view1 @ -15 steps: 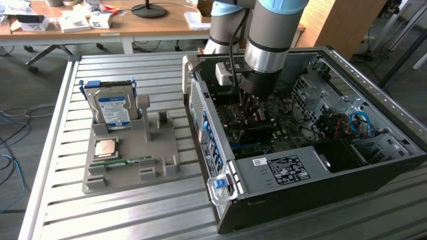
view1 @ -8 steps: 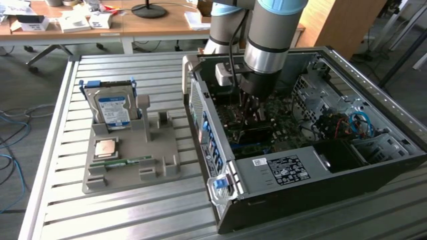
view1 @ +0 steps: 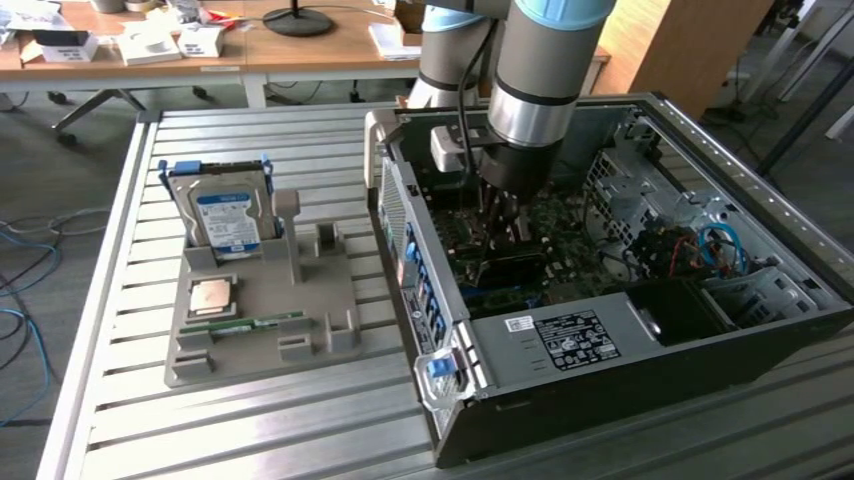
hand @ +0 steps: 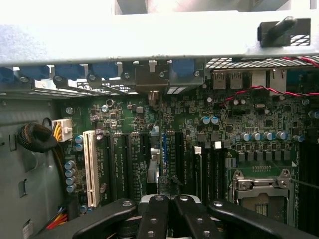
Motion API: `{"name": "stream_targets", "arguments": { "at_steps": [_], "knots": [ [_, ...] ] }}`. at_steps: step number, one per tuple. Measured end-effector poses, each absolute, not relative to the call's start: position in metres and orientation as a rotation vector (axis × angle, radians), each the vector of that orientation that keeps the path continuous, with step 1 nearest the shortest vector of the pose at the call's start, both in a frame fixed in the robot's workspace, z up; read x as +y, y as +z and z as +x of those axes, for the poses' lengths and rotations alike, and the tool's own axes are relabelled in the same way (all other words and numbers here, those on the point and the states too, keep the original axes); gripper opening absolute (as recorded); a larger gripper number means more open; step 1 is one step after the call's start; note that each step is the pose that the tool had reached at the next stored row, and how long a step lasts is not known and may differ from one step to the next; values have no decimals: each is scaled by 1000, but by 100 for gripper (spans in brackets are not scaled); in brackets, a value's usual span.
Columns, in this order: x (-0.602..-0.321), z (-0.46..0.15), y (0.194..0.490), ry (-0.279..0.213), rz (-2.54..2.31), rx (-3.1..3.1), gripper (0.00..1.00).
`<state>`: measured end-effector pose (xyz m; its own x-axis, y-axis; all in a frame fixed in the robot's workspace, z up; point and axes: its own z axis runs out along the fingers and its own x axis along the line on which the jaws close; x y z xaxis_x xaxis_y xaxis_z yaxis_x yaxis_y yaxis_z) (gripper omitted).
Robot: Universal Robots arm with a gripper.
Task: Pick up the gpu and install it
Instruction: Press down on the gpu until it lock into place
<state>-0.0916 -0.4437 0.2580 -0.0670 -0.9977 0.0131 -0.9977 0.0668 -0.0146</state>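
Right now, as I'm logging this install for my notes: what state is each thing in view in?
computer case: lying with its open side up.
gripper: shut, down inside the case over the motherboard.
gpu: apparently the dark card under the gripper; seated or not, cannot tell.
hard drive: upright in the holder.
processor chip: flat in the holder.
memory stick: flat in the holder.

The arm (view1: 541,70) comes down almost straight, its grey wrist pointing downward and a small box fixed to its side. Below the wrist the gripper (view1: 511,215) hangs with its black fingers (hand: 158,219) pressed together — jaws shut, the outer links spread to either side.
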Motion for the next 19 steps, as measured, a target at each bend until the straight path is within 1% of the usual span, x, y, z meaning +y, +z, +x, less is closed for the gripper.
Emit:
{"name": "stream_targets", "arguments": {
  "at_steps": [16, 19],
  "knots": [
    [-444, -92, 257, -31, -2146, 2294, 11],
    [-442, -91, 261, -30, -2146, 2295, 11]
  ]
}}
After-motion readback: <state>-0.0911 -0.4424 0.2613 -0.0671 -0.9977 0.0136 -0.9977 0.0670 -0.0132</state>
